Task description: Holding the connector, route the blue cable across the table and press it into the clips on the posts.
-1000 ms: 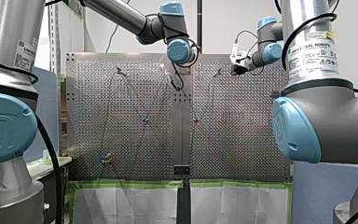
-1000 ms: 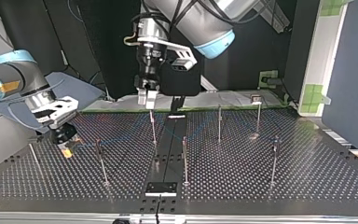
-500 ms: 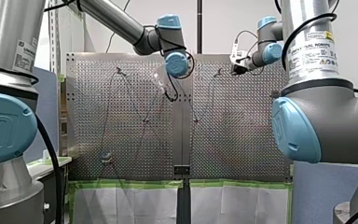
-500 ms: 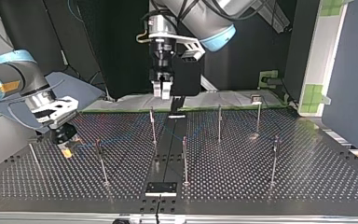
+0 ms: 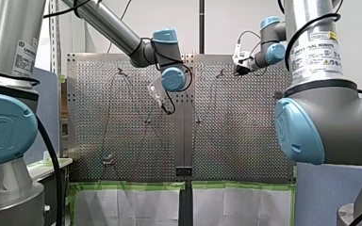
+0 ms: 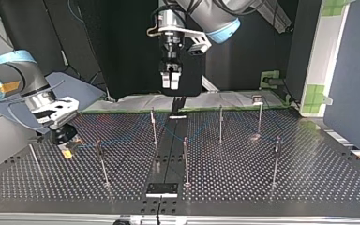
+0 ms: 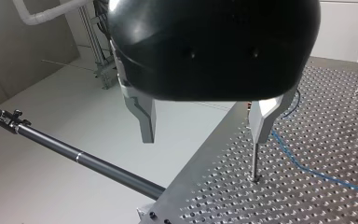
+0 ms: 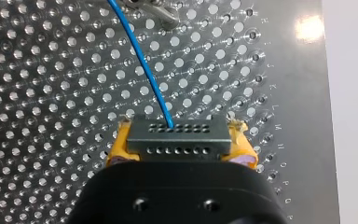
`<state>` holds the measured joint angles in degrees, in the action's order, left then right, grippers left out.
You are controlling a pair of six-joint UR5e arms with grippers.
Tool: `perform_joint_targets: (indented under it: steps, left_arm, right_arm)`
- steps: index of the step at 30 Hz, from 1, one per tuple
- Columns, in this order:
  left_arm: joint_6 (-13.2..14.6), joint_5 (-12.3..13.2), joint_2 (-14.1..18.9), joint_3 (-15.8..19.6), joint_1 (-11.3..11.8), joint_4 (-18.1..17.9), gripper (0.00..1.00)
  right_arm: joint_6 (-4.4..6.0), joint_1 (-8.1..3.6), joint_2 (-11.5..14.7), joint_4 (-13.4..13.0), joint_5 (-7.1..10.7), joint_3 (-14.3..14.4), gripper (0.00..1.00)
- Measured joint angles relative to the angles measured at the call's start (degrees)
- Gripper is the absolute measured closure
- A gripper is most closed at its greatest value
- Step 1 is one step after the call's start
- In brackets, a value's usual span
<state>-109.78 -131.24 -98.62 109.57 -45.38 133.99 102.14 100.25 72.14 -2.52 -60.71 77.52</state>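
Left jaws apparently higher above posts (image 6: pixel 153 126).

Seven posts (image 6: pixel 185 159) are counted on the table (image 6: pixel 309 187), along with one blue cable (image 8: pixel 144 70), one connector (image 8: pixel 176 137) and two arms (image 6: pixel 211 18).

Your front view ends at a plain white wall (image 5: pixel 226 28). The top view shows a black backdrop (image 6: pixel 108 47), a blue-grey partition panel (image 6: pixel 356 70) at its right. Under the left wrist camera, a black metal pole (image 7: pixel 88 163) crosses the pale floor (image 7: pixel 65 107).
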Motion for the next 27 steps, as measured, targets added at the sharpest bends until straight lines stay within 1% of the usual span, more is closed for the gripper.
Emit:
perform_joint_targets:
  steps: [13, 17, 21, 27]
  left_arm:
    - [0.01, 0.07, -0.02, 6.76, 0.02, -6.78, 0.02]
    - [-0.04, 0.03, -0.02, 8.73, 0.37, -8.75, 0.02]
    - [-0.03, -0.02, -0.09, 10.72, 1.55, -10.72, 0.02]
    - [0.43, 0.01, -0.41, 13.74, 4.29, -13.75, 0.02]
  right_arm:
    - [0.00, 0.00, 0.00, 0.00, 0.00, 0.00, 1.00]
    - [0.00, 0.00, 0.00, 0.00, 0.00, 0.00, 1.00]
    - [0.00, 0.00, 0.00, 0.00, 0.00, 0.00, 1.00]
    - [0.00, 0.00, 0.00, 0.00, 0.00, 0.00, 1.00]
